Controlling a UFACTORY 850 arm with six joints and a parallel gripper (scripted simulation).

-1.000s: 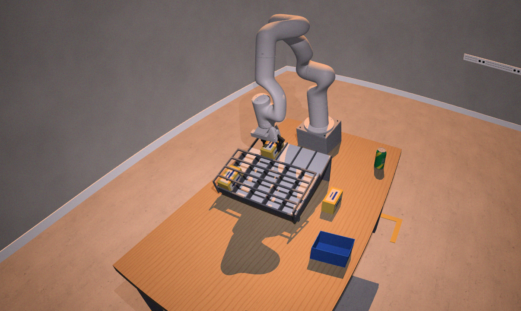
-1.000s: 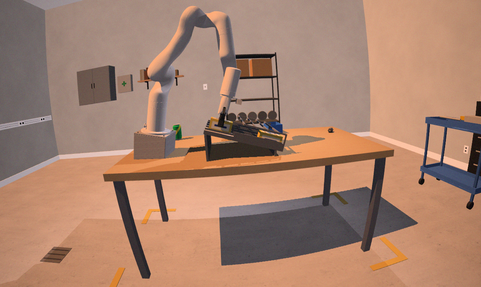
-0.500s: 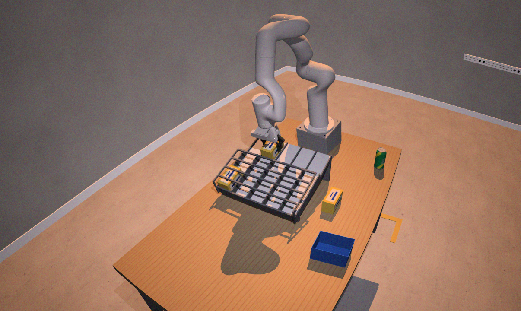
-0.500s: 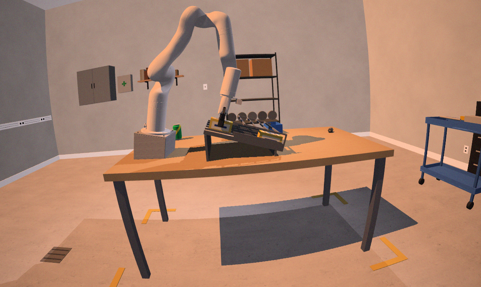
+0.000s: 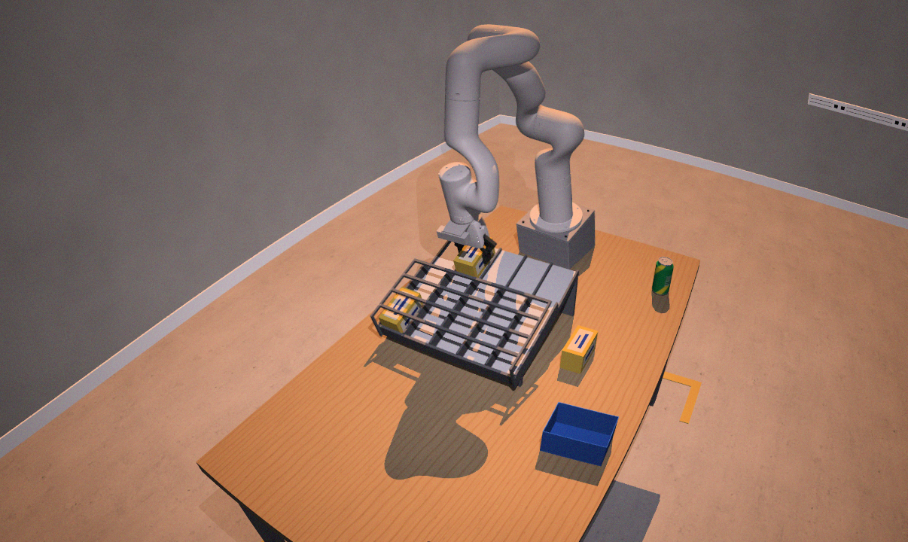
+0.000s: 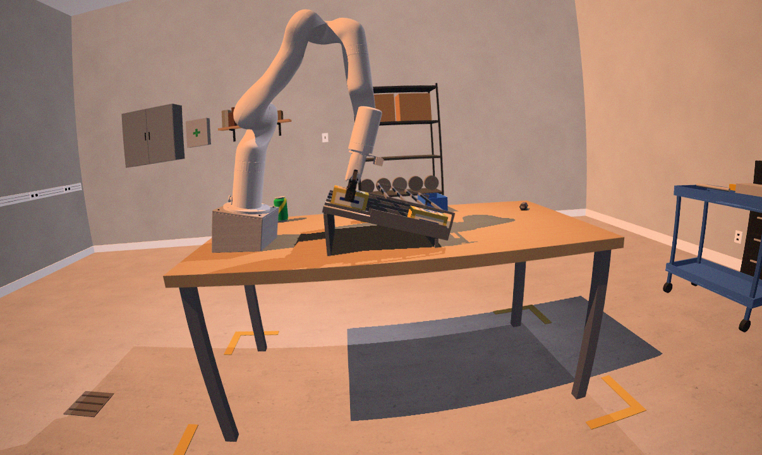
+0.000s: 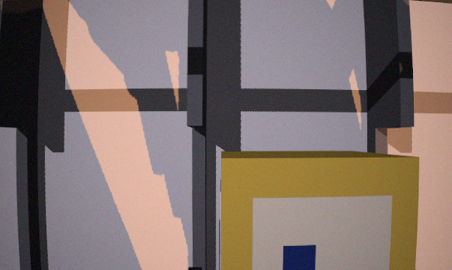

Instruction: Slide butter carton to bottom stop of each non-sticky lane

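Release step: standing wide open with gripper (image 5: 474, 253) (image 6: 350, 196), clamping nothing, straddling upper butter carton (image 5: 469, 268) (image 6: 338, 197) (image 7: 323, 177) high in shelf's (image 5: 457, 359) (image 6: 392, 222) (image 7: 223, 75) second lane from left, top view. Seeing lower carton (image 5: 392, 322) (image 6: 423, 217) near leftmost stop, spare carton (image 5: 571, 360) on table (image 5: 322, 431) (image 6: 372, 268). Needing to back off, probably testing for slide or stick.

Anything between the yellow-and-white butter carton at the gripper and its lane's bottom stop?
Nothing visible blocks that carton's lane; thin dark bars cross overhead. The lower carton occupies the neighbouring outer lane. Stickiness doesn't show.
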